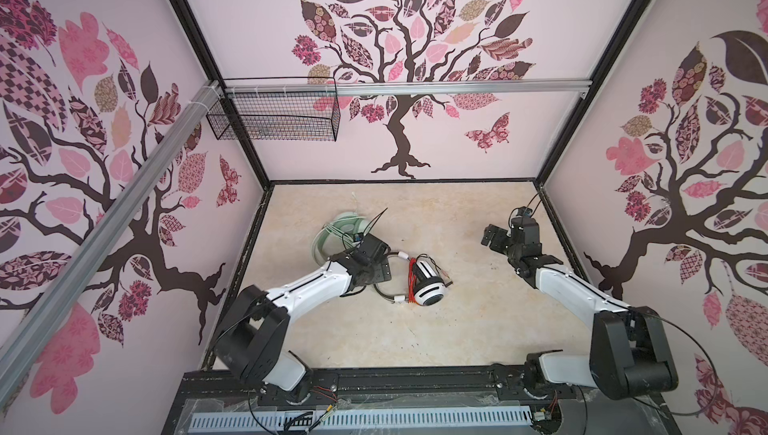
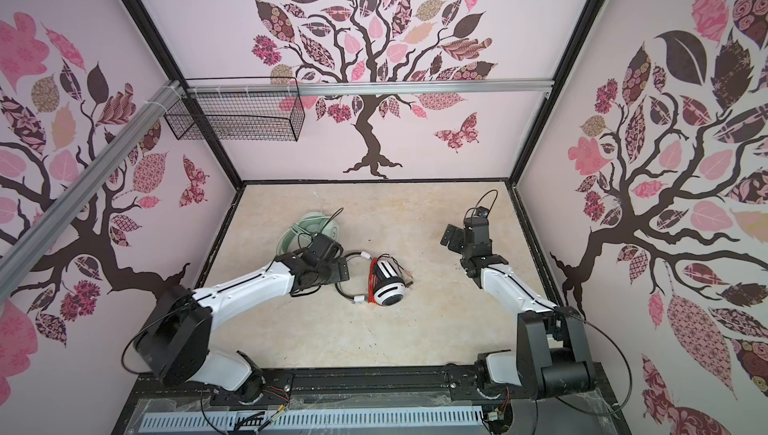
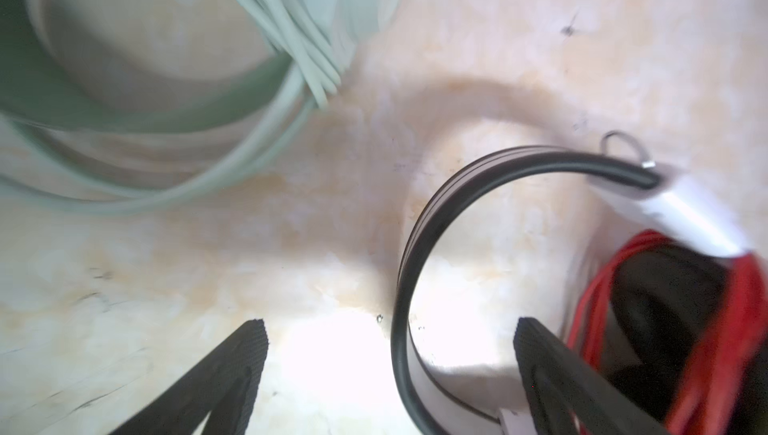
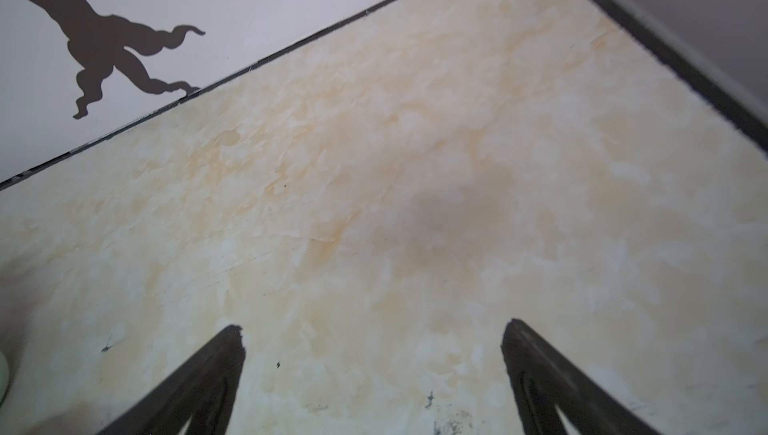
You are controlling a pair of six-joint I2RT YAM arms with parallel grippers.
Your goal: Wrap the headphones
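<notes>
My left gripper [image 3: 390, 329] stands open, straddling the thin black band [image 3: 409, 254] of the white-and-black headset [image 1: 430, 285] without pinching it. The cups, wound in orange-red cable [image 1: 412, 281], lie just beyond the gripper toward the middle of the desk [image 1: 457, 329], stacked roughly near-to-far. The mint-green headset [image 1: 343, 225] sits just behind that wrist with its pale green cable [image 3: 299, 50] bundled on it. My right gripper [image 4: 374, 329], also open, hangs over bare desk well apart, so the left arm is nearer. I see nothing in the wire basket [image 1: 274, 115] on the back wall.
</notes>
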